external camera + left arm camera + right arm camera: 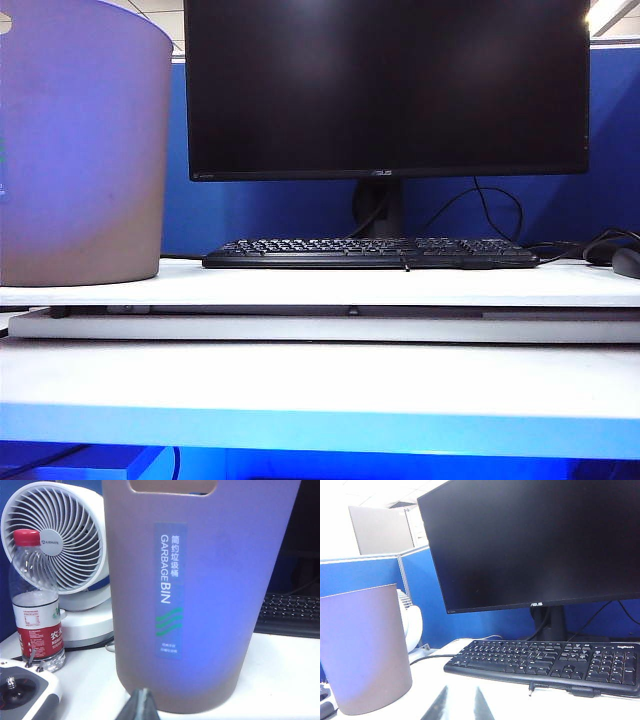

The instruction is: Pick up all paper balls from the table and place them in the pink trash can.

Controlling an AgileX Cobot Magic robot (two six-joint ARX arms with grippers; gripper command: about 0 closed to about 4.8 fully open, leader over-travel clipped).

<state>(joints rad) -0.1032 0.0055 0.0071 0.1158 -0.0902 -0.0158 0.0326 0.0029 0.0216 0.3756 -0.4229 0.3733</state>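
From the exterior view, no arm is showing at all. The pink trash can [80, 140] is sitting at the far left on the white table [320, 285], smooth-walled, tapering towards its base, matte mauve with a bluish cast. A flat black keyboard [370, 253] is lying under a glossy dark monitor [388, 88], and a dark mouse [627, 262] is peeking in at the right edge. No paper balls are showing in any of the three views.

Over to the left wrist view: the left gripper [139, 705] is poking in as one dark wedge, its fingers pressed together with nothing between them. The bin is filling the space straight ahead of the tips, very near, its label reading GARBAGE BIN and a rounded handle slot cut near its rim. Off to one side of the jaws, a clear ribbed plastic water bottle [36, 600] with a red cap is standing upright, just in front of a round white fan [62, 537] with spiral grille blades. A grey-and-black controller [25, 692] is lying close beside the fingers.

Now the right wrist view: the right gripper [461, 702] is showing two pale, blurred fingertips [438, 705] slightly apart, holding nothing, with bare tabletop between them. The bin is standing beyond one fingertip, the keyboard beyond the other.
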